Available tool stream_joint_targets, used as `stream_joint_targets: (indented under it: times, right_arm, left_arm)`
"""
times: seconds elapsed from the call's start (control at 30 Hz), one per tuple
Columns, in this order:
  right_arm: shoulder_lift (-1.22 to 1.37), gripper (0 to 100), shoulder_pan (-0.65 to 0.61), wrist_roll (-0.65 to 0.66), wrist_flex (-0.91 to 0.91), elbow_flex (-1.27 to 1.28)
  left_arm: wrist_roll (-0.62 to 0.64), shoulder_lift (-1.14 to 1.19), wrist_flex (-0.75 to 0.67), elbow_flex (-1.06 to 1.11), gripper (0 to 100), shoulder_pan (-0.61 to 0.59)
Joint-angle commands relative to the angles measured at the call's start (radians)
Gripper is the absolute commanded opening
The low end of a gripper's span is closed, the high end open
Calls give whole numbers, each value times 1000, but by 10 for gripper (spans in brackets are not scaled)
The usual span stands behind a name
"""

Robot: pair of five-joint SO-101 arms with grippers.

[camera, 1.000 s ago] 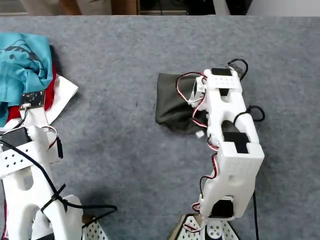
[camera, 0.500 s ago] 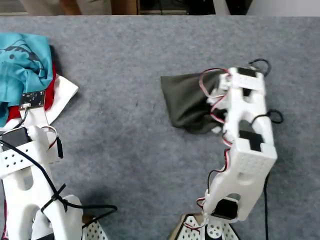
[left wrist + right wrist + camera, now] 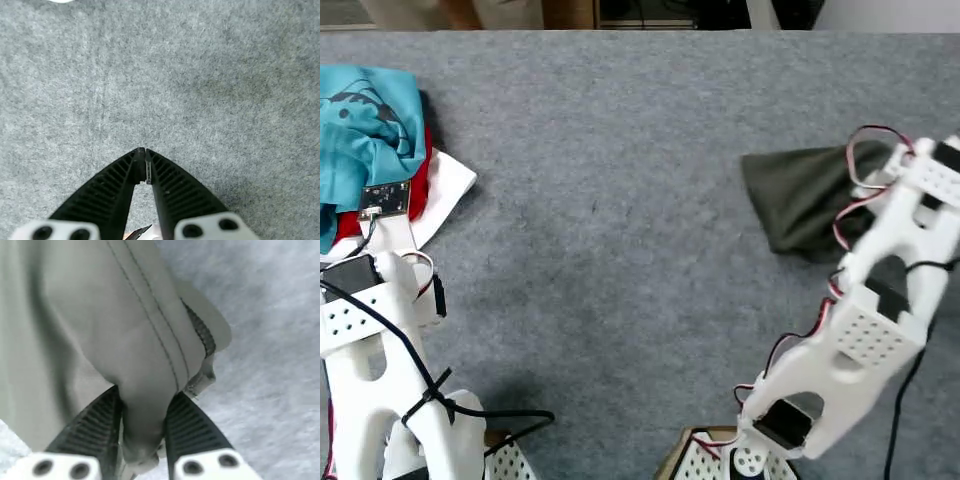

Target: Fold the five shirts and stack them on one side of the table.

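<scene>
Jaws on the right arm are narrowed onto a fold of the olive-grey shirt, with cloth pressed between the two ribbed pads and a stitched hem running just past them. From above, this shirt sits bunched toward the right of the grey surface. Its right part is hidden under the arm and wiring, so the grip point itself cannot be made out there. The left jaws are closed, tips touching and holding nothing, over bare surface. At the far left a teal shirt lies on a red shirt and a white shirt, cut off by the edge and partly covered by the left arm.
</scene>
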Motion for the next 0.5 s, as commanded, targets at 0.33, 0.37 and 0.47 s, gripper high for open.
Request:
stream_joint_targets:
  times: [0.33, 0.37, 0.47]
  right_arm:
    - [51, 279, 77, 155, 44, -108]
    - [51, 338, 74, 193, 69, -125]
    - [50, 413, 77, 232, 173, -226]
  left_arm:
    - [-9, -21, 37, -26, 19, 0]
    - [-9, -21, 41, -34, 19, 0]
    - [-9, -21, 48, -64, 19, 0]
